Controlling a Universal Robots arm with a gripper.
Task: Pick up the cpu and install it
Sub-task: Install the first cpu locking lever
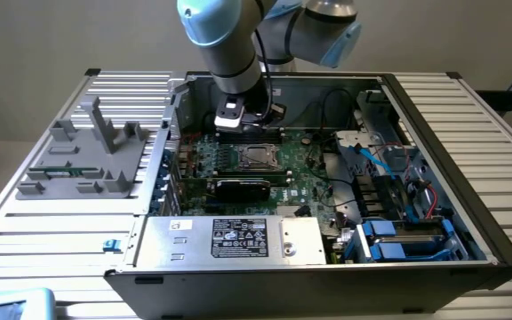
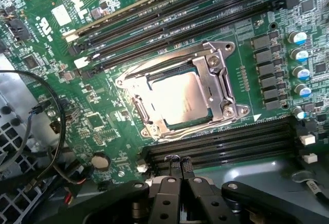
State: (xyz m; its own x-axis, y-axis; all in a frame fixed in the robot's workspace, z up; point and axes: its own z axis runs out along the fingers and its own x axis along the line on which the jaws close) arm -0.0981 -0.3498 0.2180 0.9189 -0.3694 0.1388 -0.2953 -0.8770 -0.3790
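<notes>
The cpu [image 2: 177,98] is a flat square chip with a shiny silver top. It lies inside the metal socket frame [image 2: 218,77] on the green motherboard [image 2: 103,116], and the socket [image 1: 258,157] sits mid-board in the open computer case. My gripper [image 2: 180,163] hangs above the memory slots beside the socket, with its two black fingers pressed together and nothing between them. In the exterior view the gripper [image 1: 249,128] hovers just behind the socket, near the case's far wall.
A black expansion card [image 1: 243,187] and a silver box with a black label [image 1: 238,239] lie in front of the socket. Cables [image 2: 49,131] loop beside the board. Blue drive bays [image 1: 399,240] fill the exterior view's right. A grey fixture [image 1: 87,157] stands on the slatted table.
</notes>
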